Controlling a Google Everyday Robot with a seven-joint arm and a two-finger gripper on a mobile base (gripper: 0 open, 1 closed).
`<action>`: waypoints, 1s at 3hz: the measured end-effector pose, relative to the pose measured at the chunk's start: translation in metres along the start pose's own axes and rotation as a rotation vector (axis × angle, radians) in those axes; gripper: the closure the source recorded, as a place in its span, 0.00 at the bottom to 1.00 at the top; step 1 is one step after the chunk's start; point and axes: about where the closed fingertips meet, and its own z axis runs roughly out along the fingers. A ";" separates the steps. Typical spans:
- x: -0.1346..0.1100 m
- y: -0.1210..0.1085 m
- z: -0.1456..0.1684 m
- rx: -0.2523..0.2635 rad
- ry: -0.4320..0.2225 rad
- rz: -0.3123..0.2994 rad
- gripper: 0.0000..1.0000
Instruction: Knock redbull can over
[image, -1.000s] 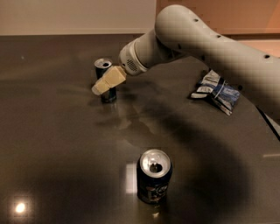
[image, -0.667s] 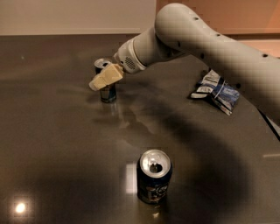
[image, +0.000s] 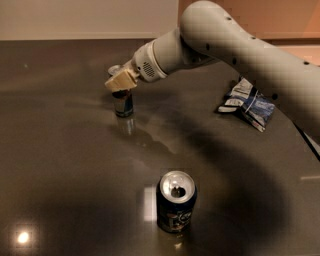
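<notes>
The redbull can (image: 122, 102) stands upright at the far left of the dark table (image: 60, 165); it is slim, blue and silver, with a silver top. My gripper (image: 120, 81) hangs in front of the can's upper half and hides most of its top. The gripper's cream-coloured tip is at the can's rim level, touching or almost touching it. The grey arm reaches in from the upper right.
A wider dark blue soda can (image: 176, 201) stands upright near the front centre. A blue-and-white crumpled snack bag (image: 247, 104) lies at the right, under the arm. A pale wall runs behind the table's far edge.
The gripper has moved a little up along the redbull can, closing its fingers. The can still stands upright in the same place.
</notes>
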 end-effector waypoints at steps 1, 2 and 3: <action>-0.009 0.005 -0.012 -0.001 0.034 -0.012 0.87; -0.019 0.009 -0.031 0.023 0.148 -0.055 1.00; -0.014 0.012 -0.048 0.036 0.306 -0.112 1.00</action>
